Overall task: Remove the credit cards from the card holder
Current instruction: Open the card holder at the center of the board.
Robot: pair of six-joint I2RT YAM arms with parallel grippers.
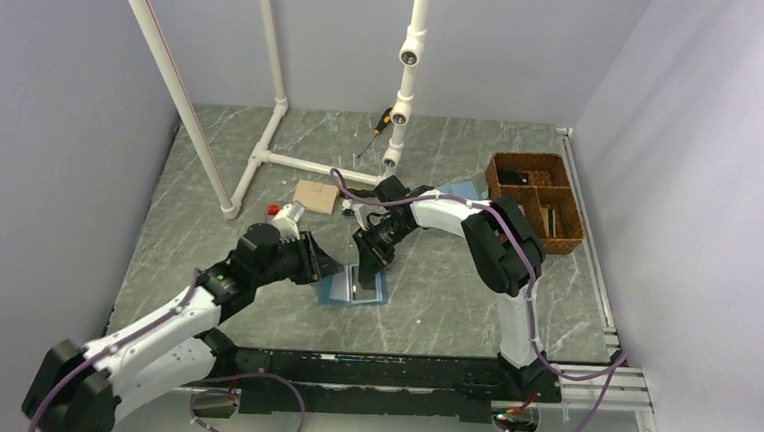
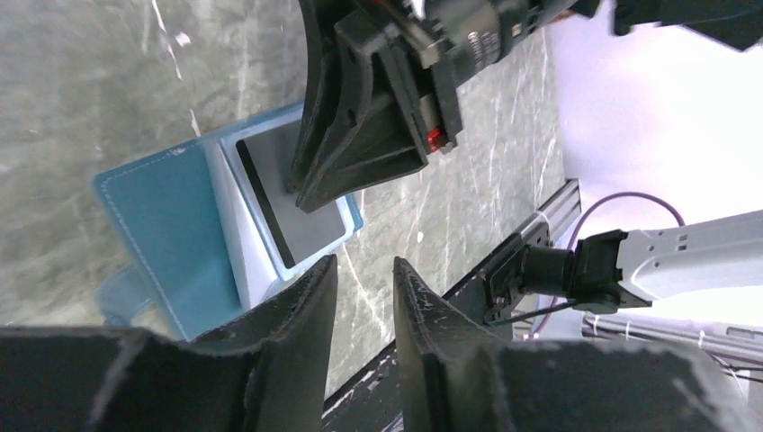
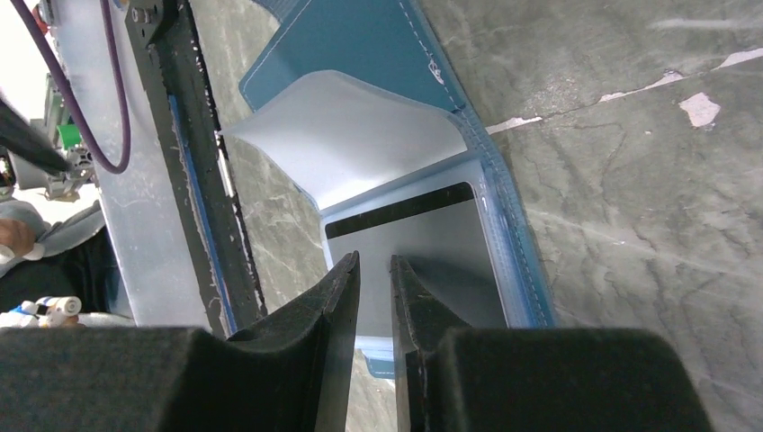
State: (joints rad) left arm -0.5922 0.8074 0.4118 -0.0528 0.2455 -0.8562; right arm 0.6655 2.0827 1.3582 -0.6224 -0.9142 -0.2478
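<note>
Beneath the right gripper (image 3: 375, 263) lay the open holder (image 3: 360, 36), teal, with one grey card (image 3: 423, 238) showing a black stripe beside a lifted pale flap (image 3: 351, 135). Its jaws were nearly together with the tips on the card, apparently holding it down; the next move would need a freed edge to pinch. Just beyond the left gripper (image 2: 366, 270), which was almost closed and empty, lay the same holder.
</note>
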